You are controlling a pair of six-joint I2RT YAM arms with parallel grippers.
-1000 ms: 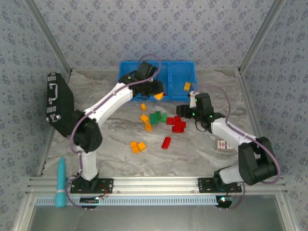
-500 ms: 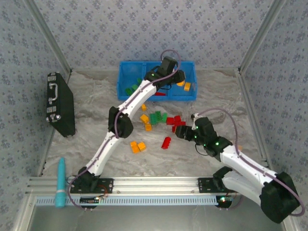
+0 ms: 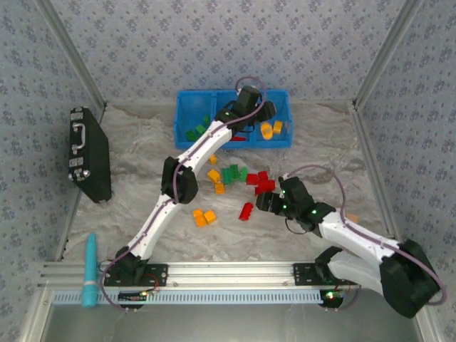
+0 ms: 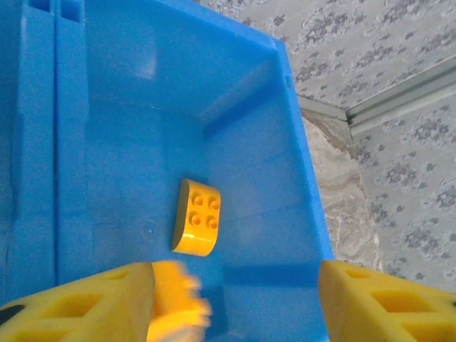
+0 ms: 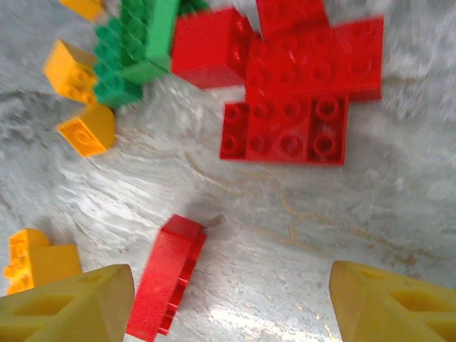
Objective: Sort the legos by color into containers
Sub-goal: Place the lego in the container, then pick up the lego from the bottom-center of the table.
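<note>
A teal tool (image 3: 90, 271) lies by the near rail. Mid-table, the right gripper (image 5: 231, 285), jaws spread, hangs over red legos (image 5: 292, 121), with green legos (image 3: 231, 173) beside them. A black case (image 3: 89, 153) stands left. Farthest, the left gripper (image 4: 235, 285), also spread, is above the blue bin (image 4: 92, 107), whose right compartment holds 2 yellow bricks (image 4: 197, 217).

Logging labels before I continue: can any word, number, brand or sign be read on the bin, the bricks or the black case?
No text can be read anywhere.
Blue bin: plain walls, no label.
Orange brick inside the bin and loose red bricks: the studs show no legible lettering.
Black case: metal fittings only; any marking is too small to tell.
</note>
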